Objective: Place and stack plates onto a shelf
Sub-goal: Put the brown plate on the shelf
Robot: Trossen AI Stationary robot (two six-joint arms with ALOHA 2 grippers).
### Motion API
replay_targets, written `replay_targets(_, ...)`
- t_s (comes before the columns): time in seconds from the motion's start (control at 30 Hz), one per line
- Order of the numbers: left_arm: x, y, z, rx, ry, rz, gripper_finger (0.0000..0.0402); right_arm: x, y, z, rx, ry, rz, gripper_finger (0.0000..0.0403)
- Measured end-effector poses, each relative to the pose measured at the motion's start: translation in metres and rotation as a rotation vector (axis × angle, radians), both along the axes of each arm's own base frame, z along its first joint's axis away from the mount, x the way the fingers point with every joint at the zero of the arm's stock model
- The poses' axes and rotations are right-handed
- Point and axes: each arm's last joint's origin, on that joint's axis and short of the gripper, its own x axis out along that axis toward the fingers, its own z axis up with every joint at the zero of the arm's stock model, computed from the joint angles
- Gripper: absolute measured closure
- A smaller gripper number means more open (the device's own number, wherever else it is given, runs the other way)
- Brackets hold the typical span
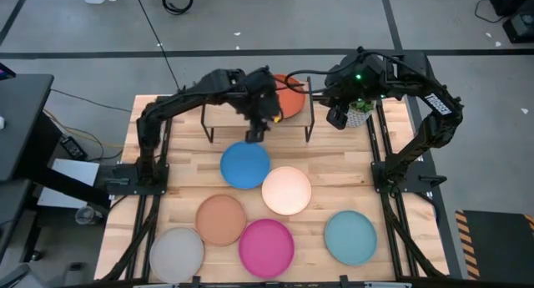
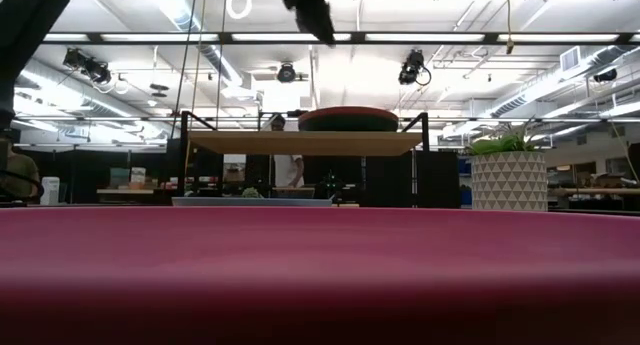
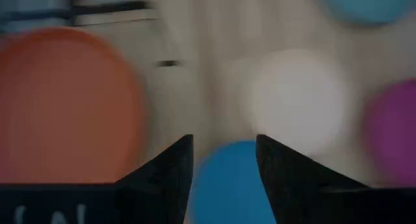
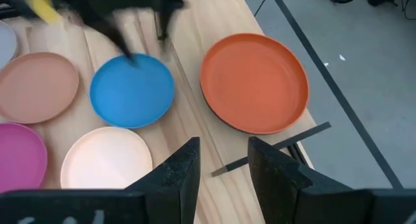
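The orange plate (image 1: 289,98) lies flat on the right half of the low wooden shelf (image 1: 224,113), at the table's far side; in the low view it shows atop a dark disc (image 2: 348,118) on the board (image 2: 305,143). On the table lie the blue (image 1: 245,164), cream (image 1: 286,190), tan (image 1: 221,219), magenta (image 1: 266,247), light teal (image 1: 350,236) and grey (image 1: 177,253) plates. A dark teal plate can be made out under the orange one. My left gripper (image 1: 253,131) hangs open and empty over the blue plate's far edge (image 3: 224,185), raised above shelf height (image 2: 310,10). My right gripper (image 4: 223,152) is open and empty, right of the shelf.
A white patterned plant pot (image 1: 359,113) stands right of the shelf, close under my right gripper (image 1: 337,118), and shows in the low view too (image 2: 510,180). The shelf's left half is bare wood. A person (image 2: 290,167) stands in the room beyond the table.
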Motion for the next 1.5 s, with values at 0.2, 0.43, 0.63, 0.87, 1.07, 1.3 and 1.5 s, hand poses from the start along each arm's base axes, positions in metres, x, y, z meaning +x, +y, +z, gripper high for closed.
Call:
replay_targets(0.2,-0.02,-0.037,0.004,-0.2,-0.009,-0.135,0.0242,-0.002,-0.001,-0.001,-0.038,0.027,-0.03,0.0268)
replay_targets(0.43,-0.038,-0.091,-0.042,-0.233,0.075,-0.213,0.0246,-0.002,-0.001,-0.001,-0.039,0.028,-0.03,0.0268)
replay_targets(0.63,-0.055,-0.116,-0.096,-0.318,0.054,-0.142,0.0246,-0.001,-0.001,0.0,-0.039,0.019,-0.031,0.0268)
replay_targets(0.87,-0.086,-0.149,-0.139,-0.38,0.166,-0.087,0.0247,-0.001,-0.001,-0.001,-0.042,0.023,-0.023,0.0268)
replay_targets(1.07,-0.107,-0.176,-0.177,-0.389,0.285,0.034,0.0247,-0.001,-0.001,-0.001,-0.053,0.029,-0.009,0.0268)
replay_targets(1.3,-0.135,-0.177,-0.203,-0.396,0.258,0.247,0.0247,0.0,-0.001,0.0,-0.055,0.025,0.002,0.0268)
replay_targets(1.5,-0.162,-0.166,-0.21,-0.38,0.222,0.377,0.0247,0.0,-0.001,0.0,-0.053,0.025,0.003,0.0268)
